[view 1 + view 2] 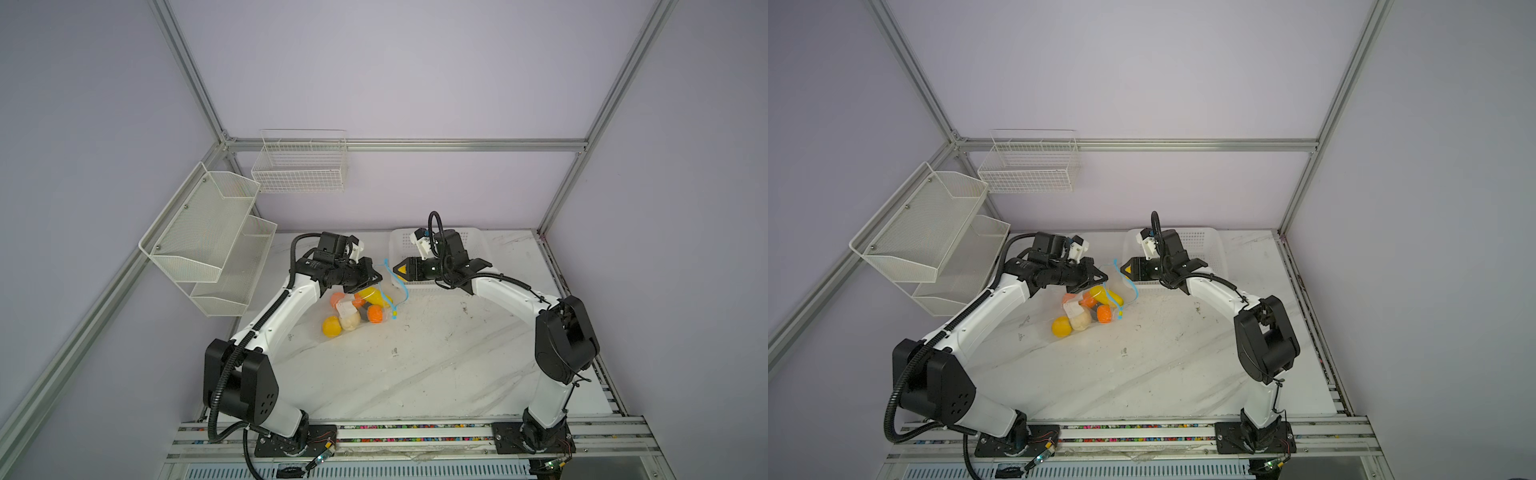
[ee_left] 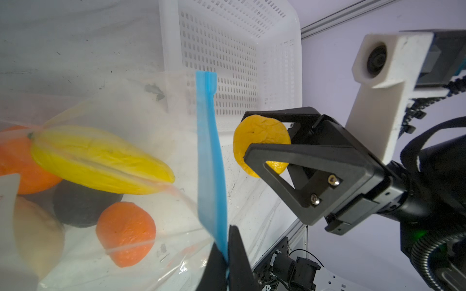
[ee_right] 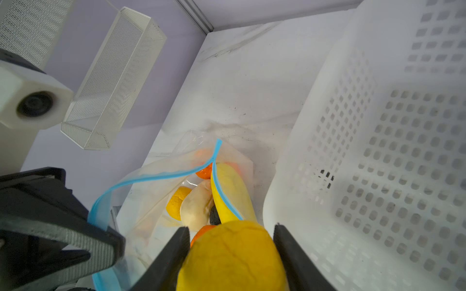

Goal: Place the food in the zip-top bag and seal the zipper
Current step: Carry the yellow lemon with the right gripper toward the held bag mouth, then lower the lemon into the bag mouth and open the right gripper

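While my left claw stands pressed together on the thin light-blue zipper strip, holding that edge of the large clear crinkly zip-top bag raised above the white marbled tabletop, my right claw is clamped on a yellow round toy fruit, one finger on each side of it. Position of that fruit: at the bag's mouth, just beside the raised strip and apart from it, next to the white perforated plastic basket. Mouth: open, the two blue edges parting from one corner and spreading wide in the right wrist view. Small yellow-and-blue slider tab: at the strip's near end, low by the table. Contents of the bag, resting on the tabletop: one long yellow piece, uppermost, lying across the others; one orange ball close to the mouth; a second orange ball behind the long piece; one black lump under the long piece, between the two orange balls; one cream lumpy ball; one yellow round touching the cream ball, farthest from the mouth. White label patch: on the bag's upper face, over the cream ball.
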Controlling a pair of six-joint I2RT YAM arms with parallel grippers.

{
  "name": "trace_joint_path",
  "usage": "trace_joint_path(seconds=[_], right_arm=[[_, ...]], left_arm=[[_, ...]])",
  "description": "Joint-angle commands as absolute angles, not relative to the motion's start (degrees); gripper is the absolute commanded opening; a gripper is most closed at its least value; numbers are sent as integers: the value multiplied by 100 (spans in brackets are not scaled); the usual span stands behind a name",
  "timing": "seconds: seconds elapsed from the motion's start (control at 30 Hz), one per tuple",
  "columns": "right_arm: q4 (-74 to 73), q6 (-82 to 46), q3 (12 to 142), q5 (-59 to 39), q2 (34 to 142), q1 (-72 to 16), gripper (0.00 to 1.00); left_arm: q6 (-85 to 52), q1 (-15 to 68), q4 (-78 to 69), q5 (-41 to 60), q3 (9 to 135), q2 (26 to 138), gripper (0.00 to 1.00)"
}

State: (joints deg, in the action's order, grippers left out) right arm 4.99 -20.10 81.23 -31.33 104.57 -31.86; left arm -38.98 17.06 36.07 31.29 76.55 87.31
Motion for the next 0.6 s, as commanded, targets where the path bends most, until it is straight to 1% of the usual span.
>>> trace_joint_path(seconds=[0.0,0.23,0.57], right_arm=[[223,-2235,8089,-3435,10249,-3271,54],[47,-2452,7905,-3581,10237,-3413,54],[92,-2483,8042,-3708,10548,-3542,54]], left_arm=[[-3911,1731,3472,3188,7506,8525,0],[-3929,1731,3472,3163,7506,8514,0],[-3943,1730,3553,3179,7459,8555,0]])
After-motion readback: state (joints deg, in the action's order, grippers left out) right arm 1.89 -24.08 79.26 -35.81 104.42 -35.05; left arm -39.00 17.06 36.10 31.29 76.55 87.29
